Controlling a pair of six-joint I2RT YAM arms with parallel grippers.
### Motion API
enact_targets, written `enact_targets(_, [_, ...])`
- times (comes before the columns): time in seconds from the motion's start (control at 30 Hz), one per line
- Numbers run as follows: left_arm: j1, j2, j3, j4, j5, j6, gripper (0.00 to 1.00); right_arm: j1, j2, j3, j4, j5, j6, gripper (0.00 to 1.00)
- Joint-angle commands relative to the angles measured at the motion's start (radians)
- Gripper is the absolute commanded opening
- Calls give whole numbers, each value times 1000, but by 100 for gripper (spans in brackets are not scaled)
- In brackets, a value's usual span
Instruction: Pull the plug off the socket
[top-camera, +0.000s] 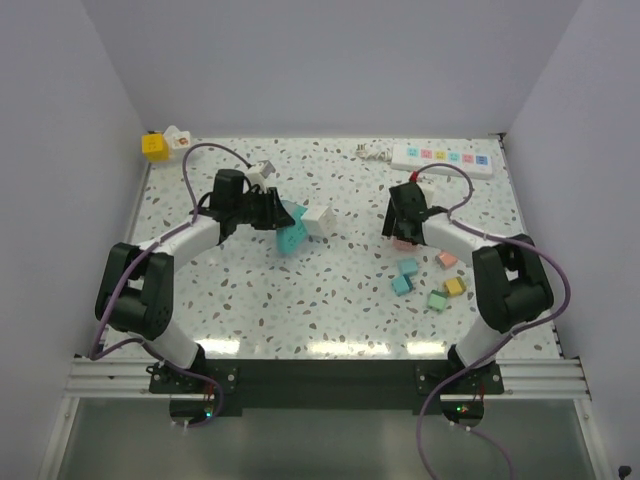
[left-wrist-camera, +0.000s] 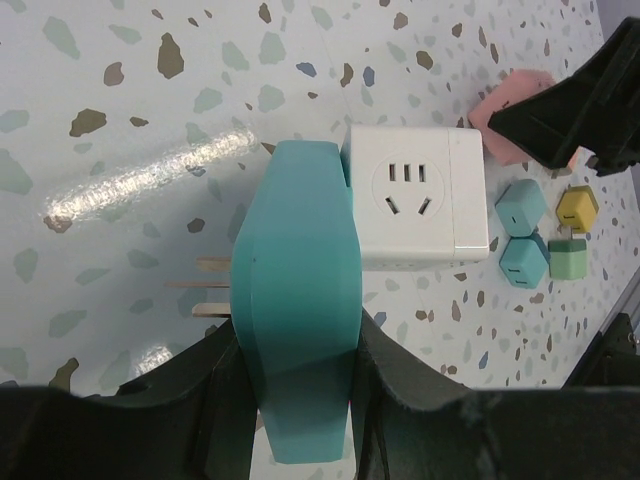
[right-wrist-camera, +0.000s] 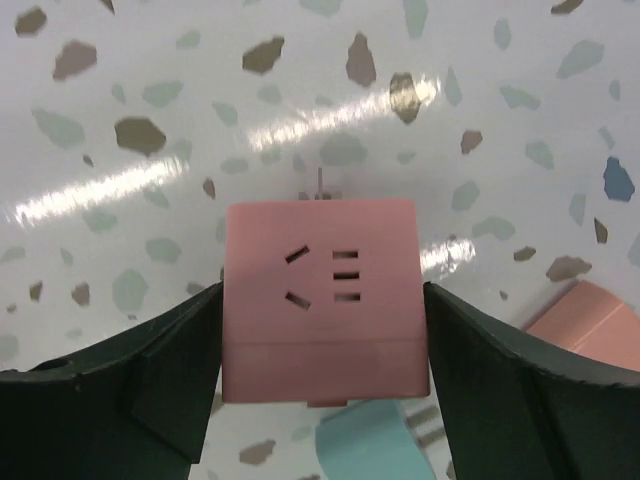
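The socket (top-camera: 443, 157), a white oblong power strip with coloured marks, lies at the back right, away from both grippers. My left gripper (top-camera: 272, 212) (left-wrist-camera: 300, 350) is shut on a teal plug block (left-wrist-camera: 298, 300) whose bare metal prongs (left-wrist-camera: 205, 287) point away from a white cube outlet (left-wrist-camera: 415, 195) that sits against its other side. Over on the right, my right gripper (top-camera: 403, 232) (right-wrist-camera: 325, 300) is open around a pink cube outlet (right-wrist-camera: 322, 295), with one finger on each side.
Loose cubes lie near the right arm: teal (top-camera: 408, 268), pink (top-camera: 447, 259), yellow (top-camera: 455, 287) and green (top-camera: 437, 300). A yellow cube (top-camera: 154, 147) and a small white piece (top-camera: 178, 138) sit in the back left corner. Walls enclose the table on three sides.
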Motion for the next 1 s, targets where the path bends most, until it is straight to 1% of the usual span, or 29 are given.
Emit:
enact_targets(0.0, [-4, -53, 0, 97, 15, 3, 0, 6, -102, -37, -156, -140, 14, 82])
enact_targets(0.07, [-4, -50, -3, 98, 18, 3, 0, 7, -134, -20, -187, -154, 2, 98])
enact_targets(0.2, [-5, -34, -5, 104, 22, 3, 0, 7, -174, 40, -280, -134, -35, 98])
enact_targets(0.3, [-10, -26, -2, 109, 31, 3, 0, 7, -199, 84, -306, -164, -61, 98])
enact_targets(0.33, [-12, -26, -2, 112, 31, 2, 0, 7, -211, 107, -306, -195, -85, 98])
enact_targets(0.4, [-22, -24, 3, 112, 30, 5, 0, 15, -219, 133, -296, -316, -108, 98])
enact_targets(0.43, [-25, -21, 3, 112, 30, 5, 0, 21, -220, 155, -279, -379, -153, 98])
enact_targets(0.5, [-38, -15, 9, 117, 44, 6, 0, 49, -199, 188, -271, -497, -171, 98])
enact_targets(0.6, [-56, 5, 21, 117, 82, 15, 0, 106, -153, 241, -254, -600, -260, 98])
enact_targets(0.77, [-70, 37, 46, 101, 145, 23, 0, 188, -79, 333, -280, -637, -401, 98])
enact_targets(0.97, [-71, 28, 55, 78, 183, 44, 0, 205, 45, 455, -388, -700, -472, 98])
